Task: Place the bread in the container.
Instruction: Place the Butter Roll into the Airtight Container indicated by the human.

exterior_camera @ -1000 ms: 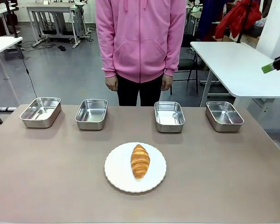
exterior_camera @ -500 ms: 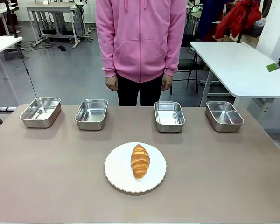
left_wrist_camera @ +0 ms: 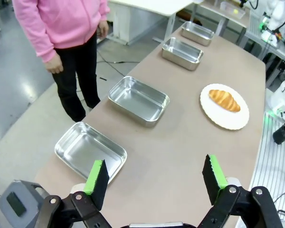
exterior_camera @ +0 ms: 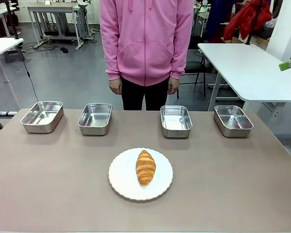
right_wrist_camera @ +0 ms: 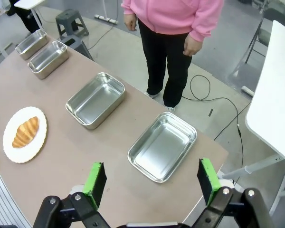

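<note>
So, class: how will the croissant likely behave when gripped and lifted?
The bread looks puffed and flaky: probably light, and easily crushed by a firm pinch. Its rounded ridged body may rock or slide on the smooth plate if nudged.

This looks like a robotics lab or workshop hall. A brown bench point(exterior_camera: 48, 184) stands on a glossy grey floor point(exterior_camera: 68, 73) among plain white worktables point(exterior_camera: 242, 68). Metal-framed tables point(exterior_camera: 53, 7) stand farther back, a loose black cable point(right_wrist_camera: 213, 98) trails across the floor, and a grey step stool point(right_wrist_camera: 69, 19) stands nearby.
</note>
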`<action>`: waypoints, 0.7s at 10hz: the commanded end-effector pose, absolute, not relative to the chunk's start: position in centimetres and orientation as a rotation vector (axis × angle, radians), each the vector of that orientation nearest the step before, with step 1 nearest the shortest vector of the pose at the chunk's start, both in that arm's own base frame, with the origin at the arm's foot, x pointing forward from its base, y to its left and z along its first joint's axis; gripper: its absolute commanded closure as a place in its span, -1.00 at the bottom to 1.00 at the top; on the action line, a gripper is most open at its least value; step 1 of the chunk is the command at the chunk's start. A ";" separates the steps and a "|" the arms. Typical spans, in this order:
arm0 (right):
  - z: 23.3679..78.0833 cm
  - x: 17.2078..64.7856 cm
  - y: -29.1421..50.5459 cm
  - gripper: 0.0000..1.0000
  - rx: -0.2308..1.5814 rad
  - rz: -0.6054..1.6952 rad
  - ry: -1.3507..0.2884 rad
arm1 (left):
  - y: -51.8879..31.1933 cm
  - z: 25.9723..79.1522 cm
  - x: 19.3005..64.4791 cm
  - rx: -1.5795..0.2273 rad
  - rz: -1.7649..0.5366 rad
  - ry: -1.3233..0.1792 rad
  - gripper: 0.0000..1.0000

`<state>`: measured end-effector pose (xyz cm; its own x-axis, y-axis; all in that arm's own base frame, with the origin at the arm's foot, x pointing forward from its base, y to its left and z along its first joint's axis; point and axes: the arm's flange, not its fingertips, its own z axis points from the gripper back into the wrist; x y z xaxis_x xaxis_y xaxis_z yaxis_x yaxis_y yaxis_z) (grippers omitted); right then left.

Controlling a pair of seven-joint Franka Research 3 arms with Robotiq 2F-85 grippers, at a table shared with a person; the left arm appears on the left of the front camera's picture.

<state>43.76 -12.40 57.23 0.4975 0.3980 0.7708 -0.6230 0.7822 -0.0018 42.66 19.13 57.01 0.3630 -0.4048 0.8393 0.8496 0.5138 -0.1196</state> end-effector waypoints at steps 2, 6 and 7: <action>57.2 42.8 -11.7 -1.00 0.317 0.686 -0.879 | 18.8 57.1 41.7 -0.610 -0.810 -0.872 -1.00; 57.2 42.4 -11.4 -1.00 0.317 0.690 -0.868 | 19.1 57.1 41.1 -0.596 -0.771 -0.846 -1.00; 57.8 42.9 -11.2 -1.00 0.304 0.670 -0.850 | 19.6 57.1 41.6 -0.597 -0.795 -0.849 -1.00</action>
